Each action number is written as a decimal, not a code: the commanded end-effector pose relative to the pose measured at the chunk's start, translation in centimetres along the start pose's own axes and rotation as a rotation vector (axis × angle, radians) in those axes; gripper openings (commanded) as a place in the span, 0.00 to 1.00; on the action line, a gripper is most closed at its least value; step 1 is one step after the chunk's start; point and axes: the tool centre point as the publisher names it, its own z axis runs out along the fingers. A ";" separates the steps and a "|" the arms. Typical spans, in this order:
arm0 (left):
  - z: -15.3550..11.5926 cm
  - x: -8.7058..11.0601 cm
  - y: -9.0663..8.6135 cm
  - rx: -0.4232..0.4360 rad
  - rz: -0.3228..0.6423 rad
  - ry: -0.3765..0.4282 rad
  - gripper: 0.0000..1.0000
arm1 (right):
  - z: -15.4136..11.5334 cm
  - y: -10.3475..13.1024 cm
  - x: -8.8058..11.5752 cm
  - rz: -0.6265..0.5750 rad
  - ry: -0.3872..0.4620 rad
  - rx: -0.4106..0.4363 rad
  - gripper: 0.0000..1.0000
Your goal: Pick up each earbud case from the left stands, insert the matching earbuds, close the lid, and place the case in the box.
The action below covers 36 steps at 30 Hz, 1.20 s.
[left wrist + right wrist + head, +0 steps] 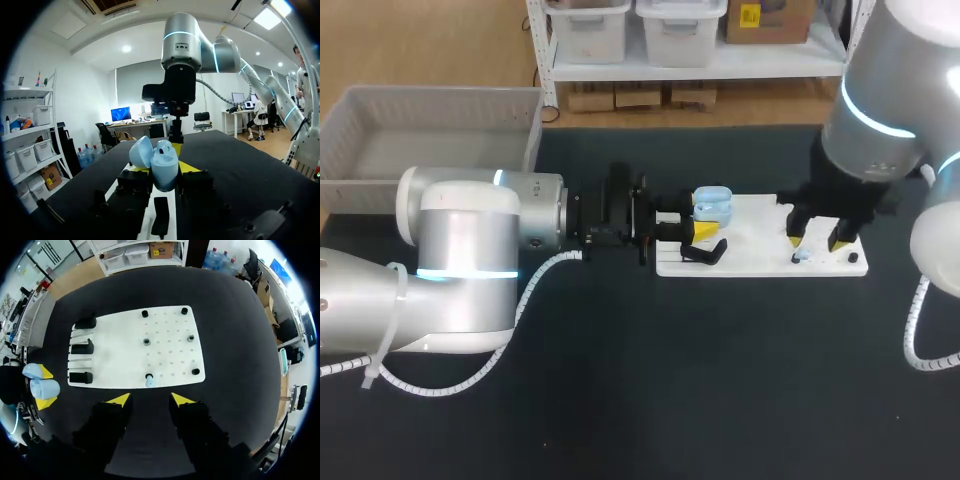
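Looking down from the head view, I see the left gripper [705, 232] closed on a pale blue earbud case [713, 205] at the left end of the white board [760, 215]. The right gripper [815, 241] hangs over the board's right part, its fingers apart and holding nothing. A small pale earbud [801, 256] lies below its yellow tips. This view shows the grey plastic box [430, 130], well apart at the far left.

The left wrist view brings the case close. It is smooth, glossy and rounded like an egg, and its lid [141, 151] is tilted open to one side. The yellow tips press it from both sides.

The right wrist view shows the board from above, flat and matte with rows of tiny holes. Three black stands [82, 347] line one end and round black pegs [190, 338] dot the other. The earbud stands in a peg just ahead of the open fingers. Here the case sits beside the board's stand end.
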 end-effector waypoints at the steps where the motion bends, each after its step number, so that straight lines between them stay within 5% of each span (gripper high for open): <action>1: 0.0 0.0 -0.3 -0.010 0.003 -0.002 0.00 | 1.2 -0.4 0.7 0.012 -0.034 -0.020 0.45; 36: 0.0 0.0 -0.3 -0.010 0.003 -0.002 0.00 | 3.6 -0.3 -0.2 0.042 -0.084 -0.077 0.37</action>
